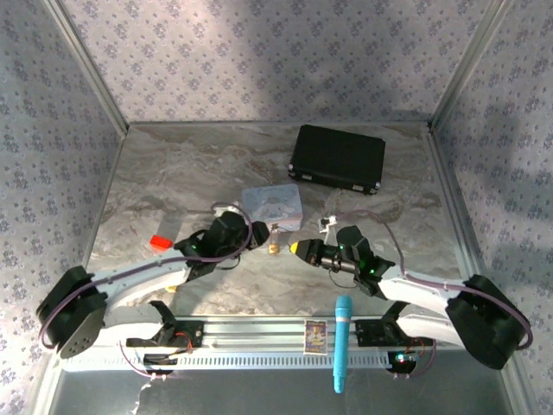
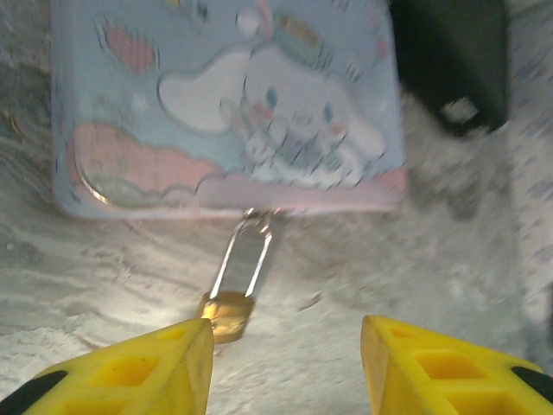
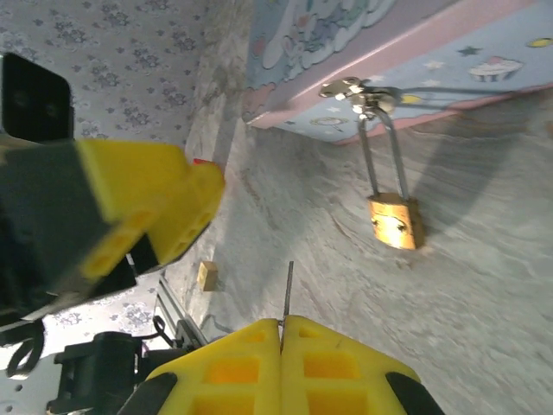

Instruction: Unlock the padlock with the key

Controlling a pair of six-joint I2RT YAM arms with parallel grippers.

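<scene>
Closest in, the left hand [image 2: 285,350] hangs low over the desk [image 3: 467,346] with its yellow fingers spread apart and nothing between them; it is released. The padlock [image 3: 395,220] lies flat on the marbled surface just beside one of those fingers. Its thin shackle [image 3: 380,147] is looped through the hasp [image 3: 354,91] on the front edge of the pale blue tin [image 2: 216,104], so the lock is tethered there and reaches back toward the arms.

Coming in from the other side, the right hand [image 3: 282,333] is clenched tight, and a slim sliver of metal pokes out from between its pads. That is the key [image 3: 289,290], grasped with its blade forward. The tip stands near the brass body but apart from it, and it points past the lock rather than into its base. A small yellow lump [image 3: 206,275] sits on the desk off to the side, playing no part.

As I read it, this is the approach just ahead of insertion. The lock looks loose enough to skid if pushed, so the left hand probably needs to close on the brass body and steady it. The right hand must then line the blade up with the keyway, which I cannot make out from here, and slide in straight before turning.
</scene>
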